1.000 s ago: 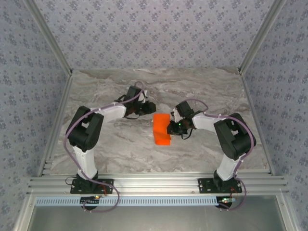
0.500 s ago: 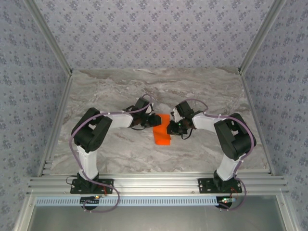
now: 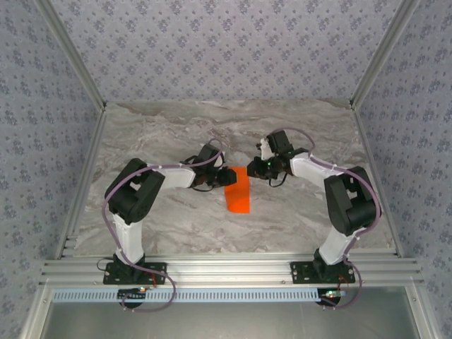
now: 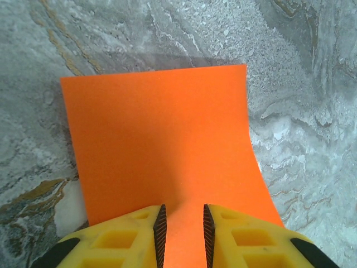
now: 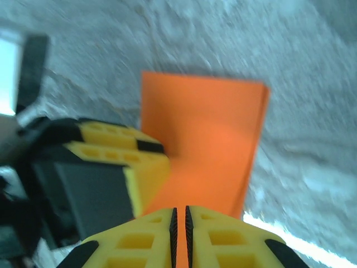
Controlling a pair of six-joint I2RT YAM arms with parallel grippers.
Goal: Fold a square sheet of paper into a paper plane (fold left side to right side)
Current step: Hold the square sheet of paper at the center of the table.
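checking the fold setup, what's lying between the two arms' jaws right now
The orange paper: in the top view its far end lies between the left jaws and the right jaws.

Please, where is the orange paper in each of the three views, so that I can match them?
Top external: paper just below the picture's centre.
Left wrist: paper in the middle, running down to the bottom.
Right wrist: paper centre and right, slightly blurred.
Shared landmark: the left end effector, at the paper's edge in every view.
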